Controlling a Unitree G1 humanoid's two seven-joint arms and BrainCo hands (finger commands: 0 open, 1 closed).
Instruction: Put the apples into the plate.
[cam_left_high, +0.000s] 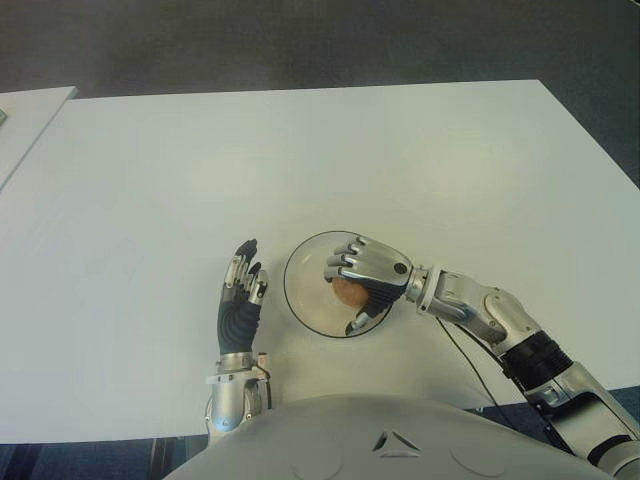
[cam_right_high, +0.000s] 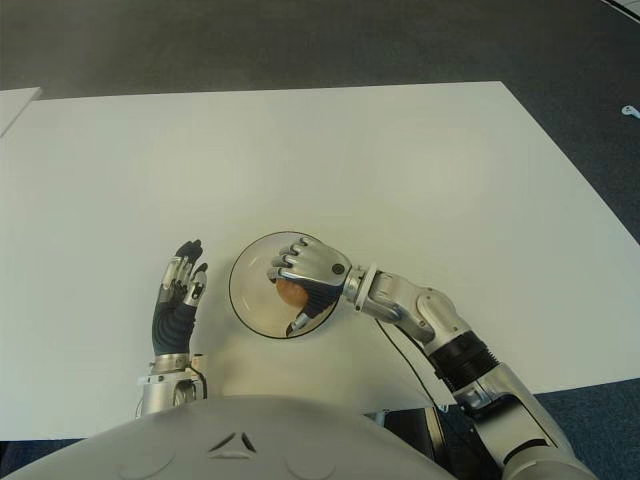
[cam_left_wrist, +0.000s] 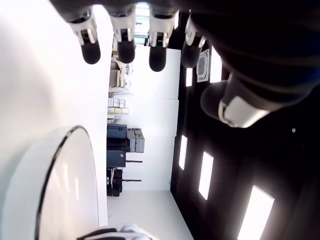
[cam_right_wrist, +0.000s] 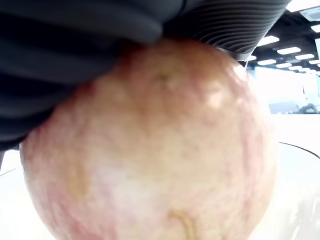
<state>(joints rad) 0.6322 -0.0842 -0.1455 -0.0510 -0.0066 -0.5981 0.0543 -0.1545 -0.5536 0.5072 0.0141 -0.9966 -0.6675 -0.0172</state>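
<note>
Fingers of the right robot hand (cam_left_high: 362, 276) are curling around a reddish-yellow apple (cam_left_high: 348, 291), gripping it from above while hovering over the round plate (cam_left_high: 300, 300) with the dark rim. In the right wrist view the apple (cam_right_wrist: 150, 150) is filling nearly the whole picture, pressing against the dark palm, with the plate's pale surface showing beneath it; whether the fruit is touching the plate cannot be told. The plate is sitting on the white counter (cam_left_high: 300, 150), directly under this robot hand and just beside the left robot hand (cam_left_high: 240, 300) on that hand's right. The left robot hand is showing with its fingers (cam_left_wrist: 90, 47) stretching out straight and relaxed, holding nothing, pointing away from the robot's body. In the left wrist view the plate's rim (cam_left_wrist: 60, 150) is appearing close to those fingers, apart from them.
</note>
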